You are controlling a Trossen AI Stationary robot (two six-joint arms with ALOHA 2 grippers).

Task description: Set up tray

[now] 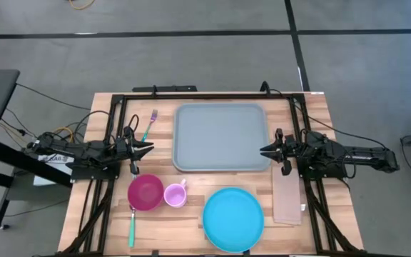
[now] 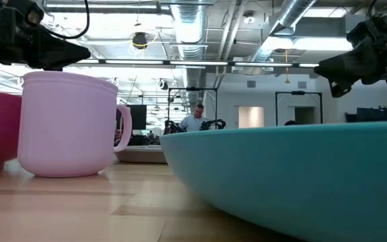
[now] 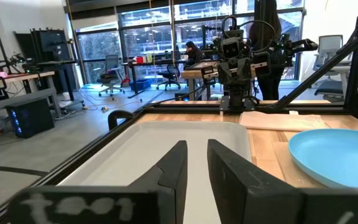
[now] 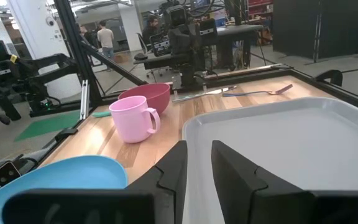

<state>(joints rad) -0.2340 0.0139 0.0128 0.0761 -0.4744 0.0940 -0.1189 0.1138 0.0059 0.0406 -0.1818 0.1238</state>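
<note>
The pale grey-blue tray (image 1: 221, 137) lies flat on the wooden table, at its middle toward the far side, with nothing on it. My left gripper (image 1: 148, 148) hovers level just off the tray's left edge, pointing at it. Its fingers stand slightly apart with nothing between them (image 3: 196, 162). My right gripper (image 1: 265, 150) hovers level off the tray's right edge, also pointing at it. Its fingers are likewise apart and hold nothing (image 4: 199, 165). Both wrist views show the tray (image 3: 166, 140) (image 4: 291, 137) just ahead of the fingertips.
A magenta bowl (image 1: 145, 193) and a pink mug (image 1: 175, 194) stand near the tray's left front corner. A bright-blue plate (image 1: 233, 219) sits at the near edge. A tan napkin (image 1: 287, 198) lies near right, a fork (image 1: 149, 124) far left, and a green-handled spoon (image 1: 132, 227) near left.
</note>
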